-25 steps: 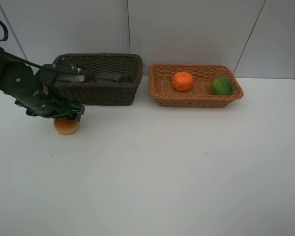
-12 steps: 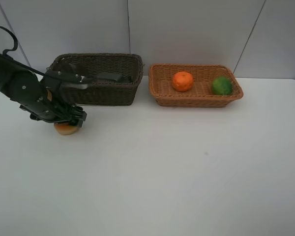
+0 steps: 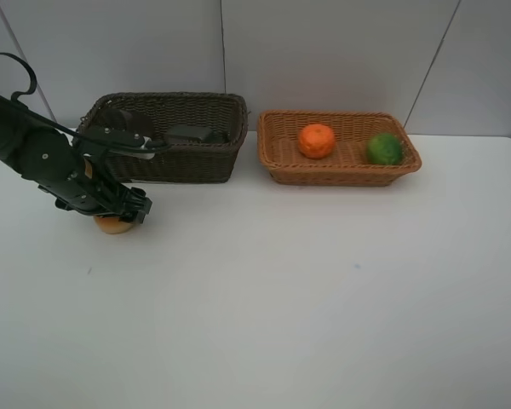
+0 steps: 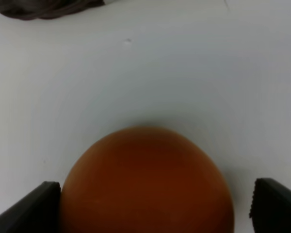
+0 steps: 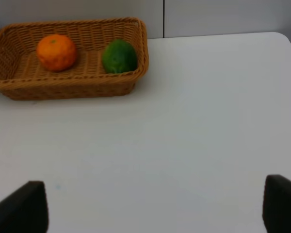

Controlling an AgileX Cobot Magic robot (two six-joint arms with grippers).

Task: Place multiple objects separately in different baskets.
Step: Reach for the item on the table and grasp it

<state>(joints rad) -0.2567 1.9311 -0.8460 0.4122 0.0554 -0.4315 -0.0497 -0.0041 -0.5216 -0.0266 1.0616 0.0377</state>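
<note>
Red-orange fruit [image 3: 112, 225]: sits on the table [image 3: 281, 290] at about 9 o'clock in the high view, just in front of the dark basket [image 3: 166, 136]; the left wrist view shows it filling the space between the 2 fingers.
Left tool [image 3: 119, 213]: jaws wide apart and straddling the fruit, one finger close against its side and the other with a gap; nothing is clamped yet.
Change: over the last second the left tool has come down over the fruit, so that far less of the fruit shows beneath it than before; the jaw width has not altered.
Meaning: in my judgement the reach is finished and the squeeze is the next thing due; the fruit is round, so an off-centre pinch could roll it away.
Right tool [image 5: 155, 204]: out of the high view; its wrist view shows both fingers spread wide over bare table, holding nothing.
Light basket [image 3: 341, 170]: at about 1 o'clock, already holding the orange [image 3: 316, 141] and the lime [image 3: 383, 148], 2 fruits side by side and apart.
Dark basket contents: some dark items lie inside, but I cannot tell them apart.
Progress: the fruit looks like the only task item left on the table, and it likely belongs with the other 2 fruits.
</note>
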